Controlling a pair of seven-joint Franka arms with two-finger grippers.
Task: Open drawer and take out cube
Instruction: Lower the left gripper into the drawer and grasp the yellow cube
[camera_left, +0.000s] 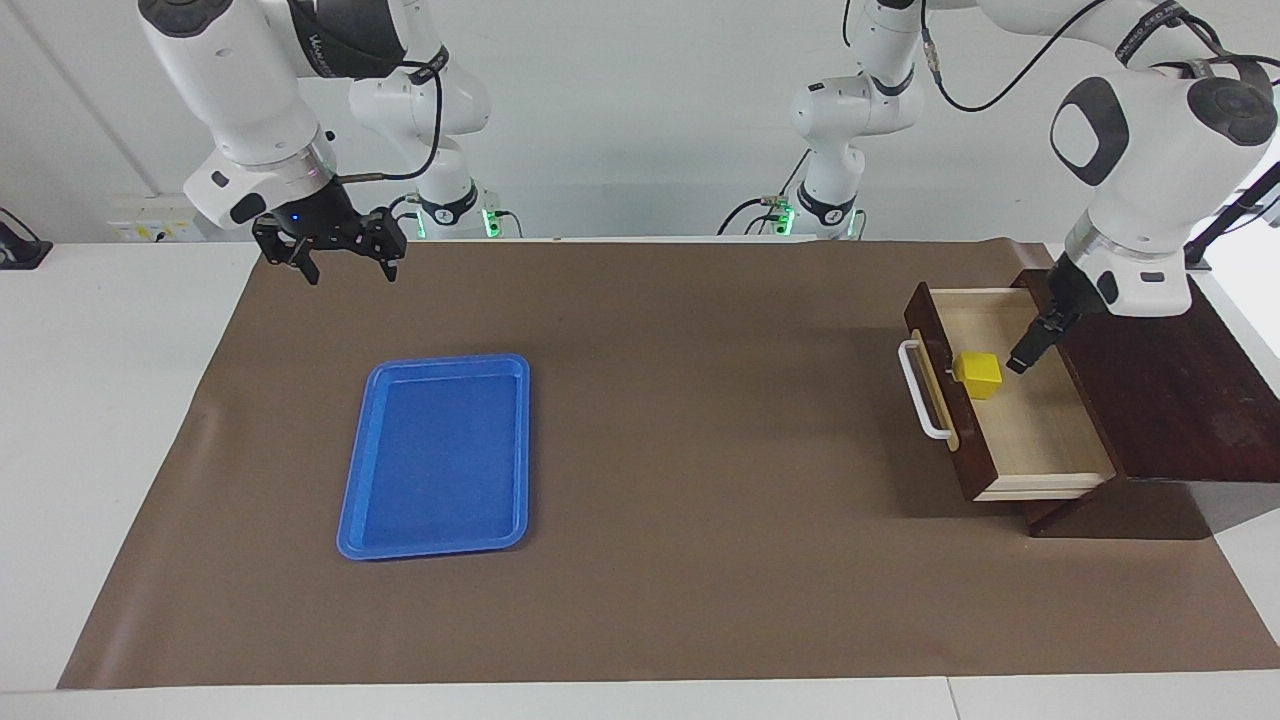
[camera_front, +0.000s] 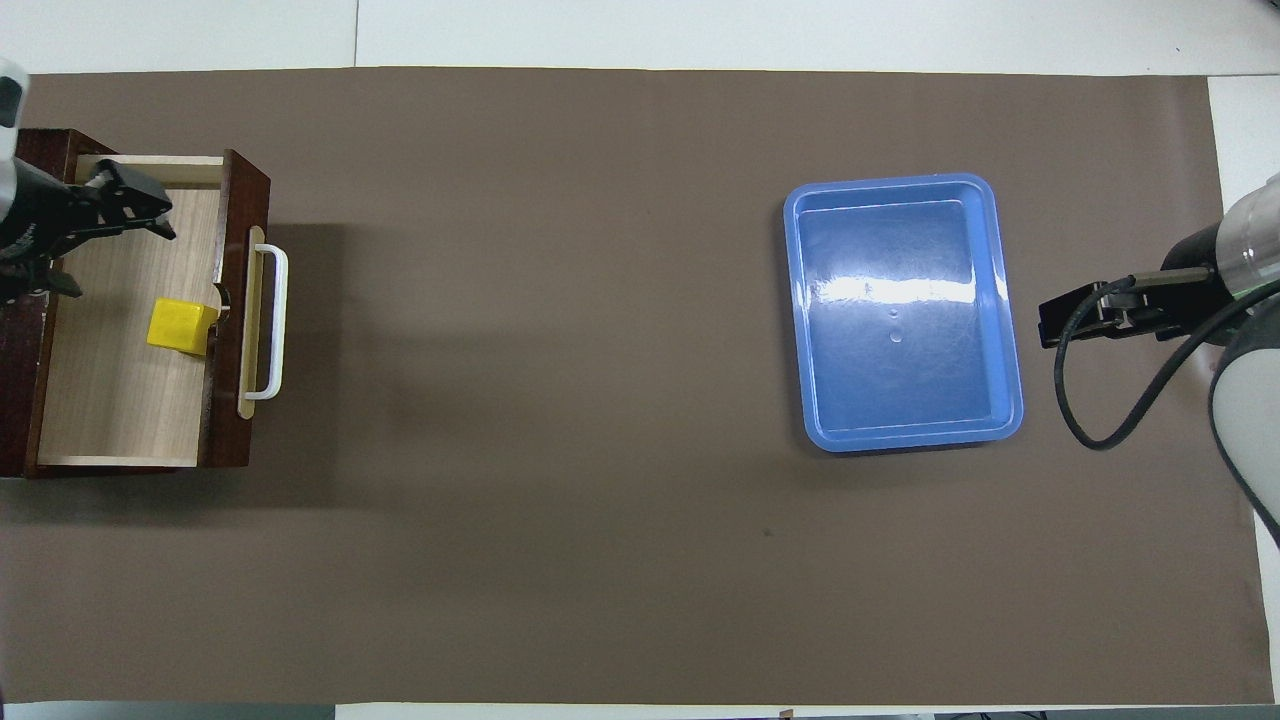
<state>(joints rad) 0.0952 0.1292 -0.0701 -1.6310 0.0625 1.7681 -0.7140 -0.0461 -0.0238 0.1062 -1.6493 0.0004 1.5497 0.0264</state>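
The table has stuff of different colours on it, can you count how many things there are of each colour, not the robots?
Yellow: 1, the small yellow cube in the open drawer.
Blue: 1, the flat blue plastic tray.
Dark brown: 1, the dark wooden box with its pale-wood drawer.
Total: 3.

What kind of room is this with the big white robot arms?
Probably a robot test lab: two white arms bolted at a table covered by a brown mat, with only practice props laid out, a blue tray and an open drawer holding a yellow cube.

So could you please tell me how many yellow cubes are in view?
1. The cube lies in the open drawer, against its front panel. None shows elsewhere, though the drawer's covered part may hide more.
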